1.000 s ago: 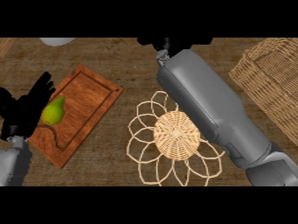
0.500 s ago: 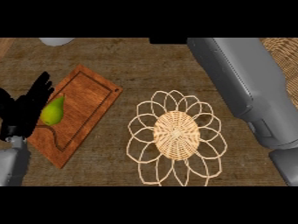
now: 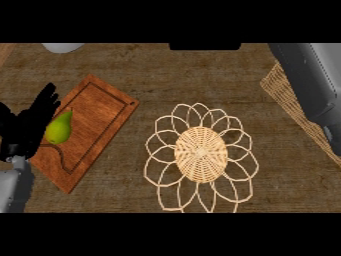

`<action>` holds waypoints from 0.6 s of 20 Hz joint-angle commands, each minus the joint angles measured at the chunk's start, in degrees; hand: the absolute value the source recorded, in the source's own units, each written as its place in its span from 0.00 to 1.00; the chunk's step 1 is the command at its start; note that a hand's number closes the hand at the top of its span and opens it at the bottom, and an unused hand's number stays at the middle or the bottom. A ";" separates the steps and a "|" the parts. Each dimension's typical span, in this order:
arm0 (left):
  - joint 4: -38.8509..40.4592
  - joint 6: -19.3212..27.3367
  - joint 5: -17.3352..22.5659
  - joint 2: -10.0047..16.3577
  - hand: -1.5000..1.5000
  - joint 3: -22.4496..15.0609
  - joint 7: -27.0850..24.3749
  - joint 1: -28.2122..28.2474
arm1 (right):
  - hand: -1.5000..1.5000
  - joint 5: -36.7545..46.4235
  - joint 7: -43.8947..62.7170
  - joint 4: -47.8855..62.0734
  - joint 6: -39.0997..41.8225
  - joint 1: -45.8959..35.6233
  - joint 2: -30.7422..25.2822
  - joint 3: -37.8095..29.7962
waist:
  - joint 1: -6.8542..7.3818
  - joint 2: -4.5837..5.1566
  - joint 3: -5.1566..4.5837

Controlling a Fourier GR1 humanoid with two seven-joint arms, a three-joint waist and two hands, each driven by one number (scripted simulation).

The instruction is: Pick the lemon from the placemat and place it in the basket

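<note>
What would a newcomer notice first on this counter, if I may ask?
The flower-shaped woven placemat sits at the centre. To its left a green pear lies on a wooden board, next to the open black left hand. At the right edge a grey forearm covers part of the basket.

Left of the woven, flower-shaped placemat (image 3: 200, 154), the left hand (image 3: 21, 125) is plain matte black all over, its fingers and thumb reading as one dark silhouette. Lower left of the placemat, a narrow grey wrist widens into the rounded, light-grey left forearm (image 3: 2, 190), whose shell carries small dark markings. Right of the placemat, the right forearm (image 3: 317, 80) is a broad, smooth grey casing, paler along one side, narrowing to a dark seam before a further slimmer grey segment.
</note>
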 commanded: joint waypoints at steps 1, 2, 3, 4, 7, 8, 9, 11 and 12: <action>-0.33 -0.02 0.43 -0.04 0.50 0.46 0.37 0.18 | 1.00 0.06 4.23 -0.19 1.50 2.07 -4.14 -3.20 | 0.08 -0.01 0.04; -1.14 -1.25 0.39 1.47 0.50 0.69 0.35 1.37 | 1.00 -1.15 2.52 0.20 4.79 1.97 -5.92 -4.14 | 0.11 -0.10 0.04; -1.37 0.58 -0.38 -0.66 0.50 -0.24 0.31 1.29 | 1.00 0.12 4.20 -1.75 2.68 3.58 -3.85 -3.60 | 0.10 -0.08 0.04; -2.42 -2.03 1.50 1.57 0.50 0.86 2.10 1.32 | 1.00 -0.58 2.07 -3.06 1.97 6.15 -6.11 -4.48 | -0.13 -0.20 0.06; 1.18 -0.27 -0.77 -0.96 0.50 -0.27 -2.76 1.56 | 1.00 -2.08 1.12 -9.08 5.68 9.88 -5.77 -5.02 | -0.81 -0.23 0.01; -2.44 -0.34 0.08 1.09 0.50 0.31 3.46 -0.48 | 1.00 -0.54 1.40 -10.62 6.14 12.31 -6.00 -3.96 | -0.71 -0.33 0.04; -1.28 0.40 -0.84 -0.26 0.50 0.30 -0.97 2.37 | 1.00 -1.04 0.40 -12.02 4.13 15.51 -5.85 -4.54 | -0.53 -0.23 0.03; 0.41 -1.65 0.33 0.80 0.50 1.43 -2.99 2.48 | 1.00 -2.91 -2.27 -14.18 1.63 19.25 -6.80 -6.55 | -0.50 -0.12 0.03; -0.93 -1.67 1.13 1.58 0.50 1.67 1.44 0.46 | 1.00 -3.35 -1.77 -17.12 3.97 20.34 -6.79 -6.66 | -0.59 -0.22 0.04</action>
